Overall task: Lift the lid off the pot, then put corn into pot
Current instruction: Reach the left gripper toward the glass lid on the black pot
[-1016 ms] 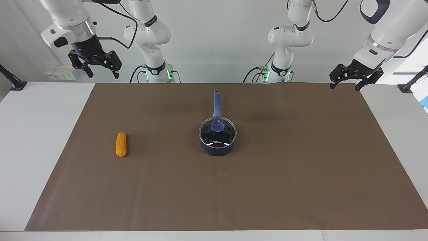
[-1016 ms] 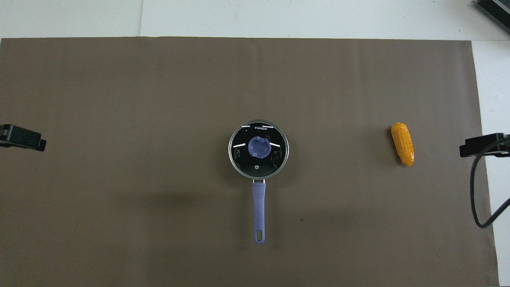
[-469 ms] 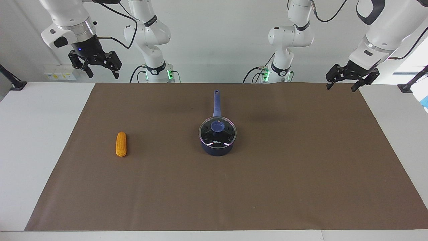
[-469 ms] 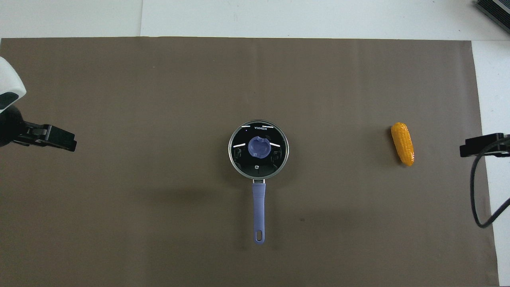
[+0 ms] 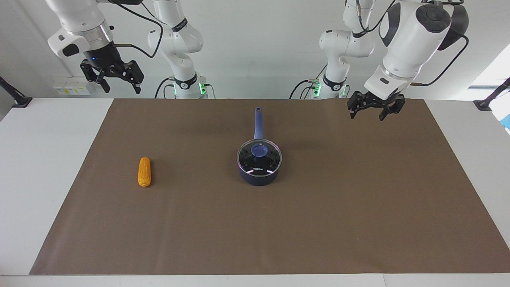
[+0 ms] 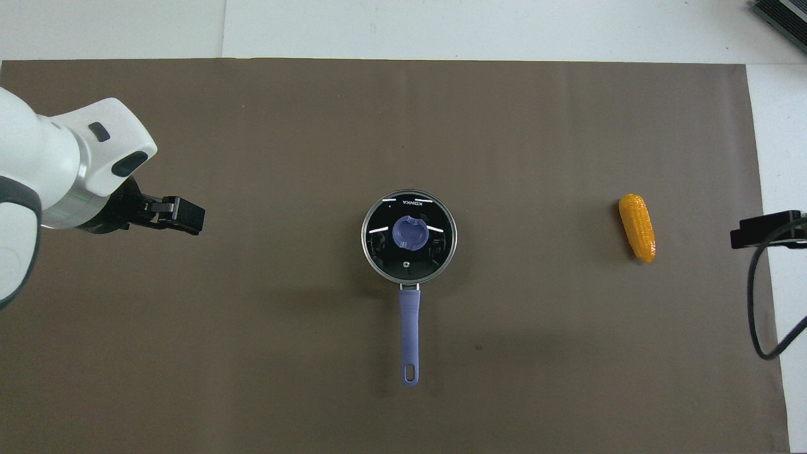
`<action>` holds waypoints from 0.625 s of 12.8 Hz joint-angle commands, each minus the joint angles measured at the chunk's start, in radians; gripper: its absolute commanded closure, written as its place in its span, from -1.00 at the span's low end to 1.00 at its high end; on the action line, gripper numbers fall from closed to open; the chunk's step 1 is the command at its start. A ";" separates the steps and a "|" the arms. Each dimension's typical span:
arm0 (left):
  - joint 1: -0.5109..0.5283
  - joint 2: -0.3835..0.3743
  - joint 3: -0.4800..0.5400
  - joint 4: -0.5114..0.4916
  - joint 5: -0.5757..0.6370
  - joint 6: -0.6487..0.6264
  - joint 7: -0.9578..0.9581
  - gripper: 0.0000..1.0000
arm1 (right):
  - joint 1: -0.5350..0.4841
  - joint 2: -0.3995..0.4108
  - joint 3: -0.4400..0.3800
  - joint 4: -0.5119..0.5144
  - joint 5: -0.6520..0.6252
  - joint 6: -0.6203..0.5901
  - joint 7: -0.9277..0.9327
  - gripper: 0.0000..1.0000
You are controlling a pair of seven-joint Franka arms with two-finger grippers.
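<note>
Left claw [image 5: 369, 113] now over the mat [image 5: 358, 191], inward.

Both arms are glossy white with rounded, bulbous housings and dark grey joint caps, each wrist ringed by a silvery metal band. The left gripper [image 5: 371, 111] and right gripper [image 5: 112, 78] are black and angular. Black cables loop along the links; green lights shine at both bases.

Can't see inside the pot [image 5: 259, 175], lid [image 5: 259, 156] on top. Right gripper [image 6: 766, 230] mostly chopped off by the overhead frame's edge.
</note>
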State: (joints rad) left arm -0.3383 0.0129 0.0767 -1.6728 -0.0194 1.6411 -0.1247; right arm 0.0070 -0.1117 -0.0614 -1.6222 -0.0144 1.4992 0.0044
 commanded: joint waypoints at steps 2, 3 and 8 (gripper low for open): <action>-0.074 0.008 0.014 -0.056 -0.007 0.092 -0.113 -1.00 | -0.010 -0.005 0.003 -0.002 -0.006 -0.017 -0.032 -1.00; -0.103 0.024 0.014 -0.056 -0.007 0.115 -0.154 -1.00 | -0.010 -0.005 0.003 -0.002 -0.006 -0.017 -0.032 -1.00; -0.180 0.090 0.014 -0.051 -0.039 0.176 -0.239 -1.00 | -0.010 -0.006 0.002 -0.007 -0.006 -0.019 -0.029 -1.00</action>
State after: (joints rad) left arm -0.4877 0.0928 0.0733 -1.7138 -0.0318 1.7835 -0.3466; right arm 0.0069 -0.1117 -0.0614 -1.6224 -0.0144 1.4975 0.0044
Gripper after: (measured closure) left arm 0.000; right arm 0.000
